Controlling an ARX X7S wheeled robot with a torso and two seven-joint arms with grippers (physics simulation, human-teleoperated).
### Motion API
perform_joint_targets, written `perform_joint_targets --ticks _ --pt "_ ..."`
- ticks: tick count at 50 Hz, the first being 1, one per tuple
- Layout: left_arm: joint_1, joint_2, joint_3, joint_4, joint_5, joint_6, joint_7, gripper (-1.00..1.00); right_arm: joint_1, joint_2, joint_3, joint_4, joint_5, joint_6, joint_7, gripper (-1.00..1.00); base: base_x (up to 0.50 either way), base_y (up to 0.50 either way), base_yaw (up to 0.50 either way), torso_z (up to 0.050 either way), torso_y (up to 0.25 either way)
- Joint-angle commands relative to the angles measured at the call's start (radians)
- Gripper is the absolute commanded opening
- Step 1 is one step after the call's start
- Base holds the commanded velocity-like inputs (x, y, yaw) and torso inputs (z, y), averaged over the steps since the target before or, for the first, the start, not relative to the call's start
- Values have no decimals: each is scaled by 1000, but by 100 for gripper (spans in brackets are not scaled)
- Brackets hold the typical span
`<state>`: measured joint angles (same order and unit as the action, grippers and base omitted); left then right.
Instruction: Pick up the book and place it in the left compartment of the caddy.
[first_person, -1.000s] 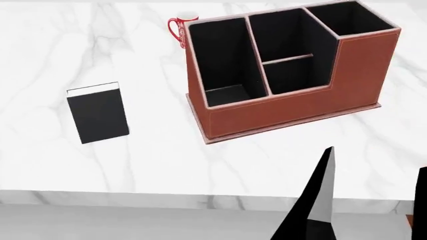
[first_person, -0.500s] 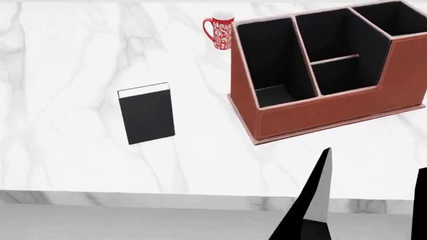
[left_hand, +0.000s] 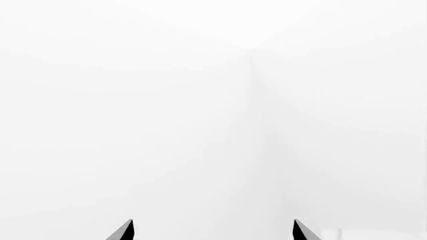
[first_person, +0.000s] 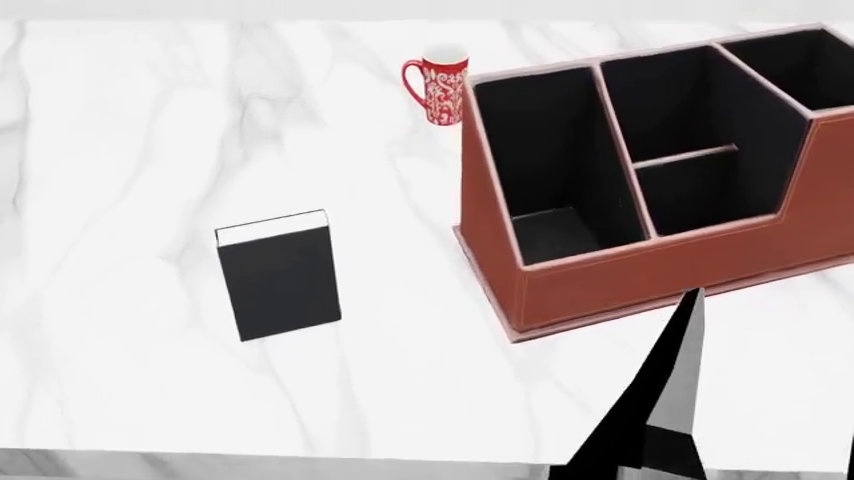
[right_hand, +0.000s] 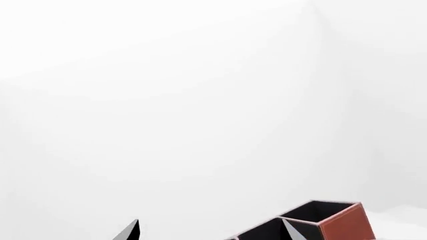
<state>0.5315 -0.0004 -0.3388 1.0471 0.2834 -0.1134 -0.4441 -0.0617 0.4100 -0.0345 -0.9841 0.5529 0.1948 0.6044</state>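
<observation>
White marble table (first_person: 120, 120) with grey veins — plain white walls (left_hand: 133, 100).

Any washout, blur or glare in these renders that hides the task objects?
Head view: sharp, evenly lit, no glare; the book and the caddy read clearly. Left wrist view: almost wholly white, featureless, no objects in it. Right wrist view: mostly white too, only a caddy corner visible.

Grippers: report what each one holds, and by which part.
Nothing is held. Left gripper and right gripper are open and empty; the book lies untouched on the table.

Two parted black fingers (left_hand: 127, 231), blank white
</observation>
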Motion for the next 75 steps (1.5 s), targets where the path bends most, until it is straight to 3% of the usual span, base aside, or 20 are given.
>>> perform_joint_targets --ticks 1,32,41,44,45,47,56,75 --pt "3 0 -2 0 -4 4 -1 100 -3 8 -1 1 18 -11 4 100 500 0 0 0 0" --pt "-3 0 1 0 -3 -1 2 100 7 25 -15 -3 6 -11 42 100 493 0 0 0 1" --pt "1 0 4 0 -1 2 -1 100 5 30 -9 -6 15 -27 45 100 0 0 0 0 1" --pt "3 0 -2 0 -19 -62 -9 100 6 30 -11 -4 12 -27 50 100 0 0 0 0 0" --pt "13 0 -7 0 -35 -3 33 100 6 31 -11 -2 12 -28 50 100 0 0 0 0 0" --pt "-1 0 14 0 34 -52 18 100 7 32 -10 -2 17 -29 52 100 0 0 0 0 0" --pt "9 0 19 0 35 -13 37 100 6 38 -18 -5 13 -32 56 100 0 0 0 0 0" --pt "6 0 29 0 34 -5 56 100 4 48 -31 0 14 -46 62 100 0 0 0 48 0"
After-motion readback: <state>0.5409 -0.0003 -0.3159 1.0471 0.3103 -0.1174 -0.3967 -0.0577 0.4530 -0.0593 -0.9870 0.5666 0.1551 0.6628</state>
